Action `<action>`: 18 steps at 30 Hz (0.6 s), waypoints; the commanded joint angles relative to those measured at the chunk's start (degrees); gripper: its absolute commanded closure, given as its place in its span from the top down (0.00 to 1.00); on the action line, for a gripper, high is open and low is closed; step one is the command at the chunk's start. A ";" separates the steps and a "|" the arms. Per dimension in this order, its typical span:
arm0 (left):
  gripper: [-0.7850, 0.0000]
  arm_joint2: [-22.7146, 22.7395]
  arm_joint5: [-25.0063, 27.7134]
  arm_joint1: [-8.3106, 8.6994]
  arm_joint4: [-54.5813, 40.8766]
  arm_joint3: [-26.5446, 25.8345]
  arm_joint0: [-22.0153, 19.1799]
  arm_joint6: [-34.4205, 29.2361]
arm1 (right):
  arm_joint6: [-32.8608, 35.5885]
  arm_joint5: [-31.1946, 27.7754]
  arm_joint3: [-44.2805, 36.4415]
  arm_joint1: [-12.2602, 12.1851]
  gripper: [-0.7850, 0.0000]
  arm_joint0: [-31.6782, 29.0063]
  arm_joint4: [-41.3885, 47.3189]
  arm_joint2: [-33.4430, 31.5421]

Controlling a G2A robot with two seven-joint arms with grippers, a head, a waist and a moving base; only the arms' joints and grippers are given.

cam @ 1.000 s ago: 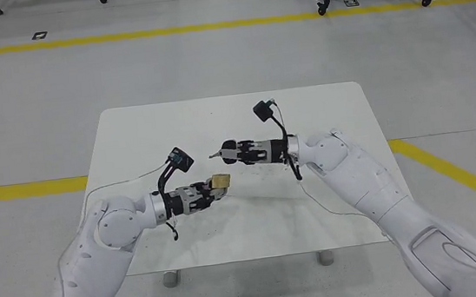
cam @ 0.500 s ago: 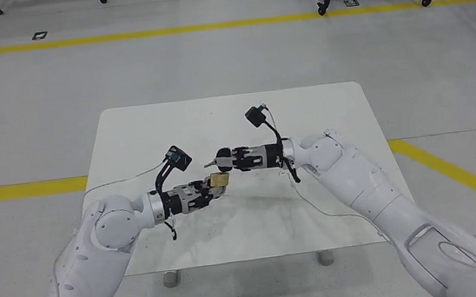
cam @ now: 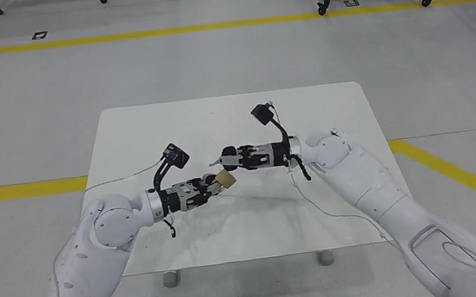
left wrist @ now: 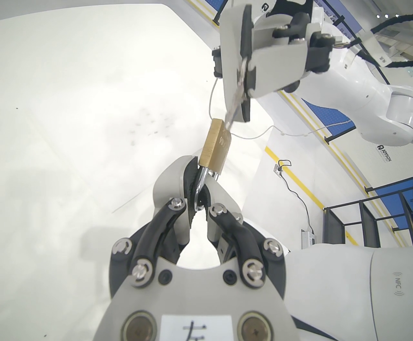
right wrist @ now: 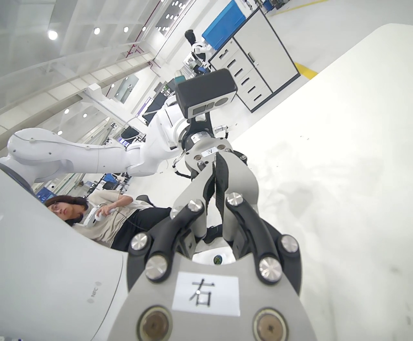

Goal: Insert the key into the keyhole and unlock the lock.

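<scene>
One slim silver key [left wrist: 234, 108], pinched by right end effector [left wrist: 246, 98], touches rectangular brass lock [left wrist: 215, 145].

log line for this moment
left gripper: shut on lock | right gripper: shut on key | key tip at lock's keyhole end | both above table

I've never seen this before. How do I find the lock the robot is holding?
Start at the white table; above its middle the two grippers meet. The left gripper holds the small padlock by its silver loop. It is the only brass-gold thing there, and the silver key in the right gripper touches its far end.
</scene>
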State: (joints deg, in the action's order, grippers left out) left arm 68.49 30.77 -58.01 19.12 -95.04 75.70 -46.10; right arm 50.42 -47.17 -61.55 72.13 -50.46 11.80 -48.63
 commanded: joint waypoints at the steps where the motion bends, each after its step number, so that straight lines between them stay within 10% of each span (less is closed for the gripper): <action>1: 0.00 0.05 -0.05 0.06 0.33 0.05 -0.04 0.19 | -2.59 0.43 -0.36 -0.14 0.00 -0.47 -2.20 -0.70; 18: 0.00 -0.39 1.58 0.44 -0.32 0.17 0.31 0.66 | -3.91 1.24 1.33 1.53 0.00 1.58 -3.65 2.94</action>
State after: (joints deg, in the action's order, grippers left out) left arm 68.05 32.33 -57.59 18.89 -94.93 76.04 -45.44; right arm 46.18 -45.76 -60.54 73.54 -49.08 7.92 -45.98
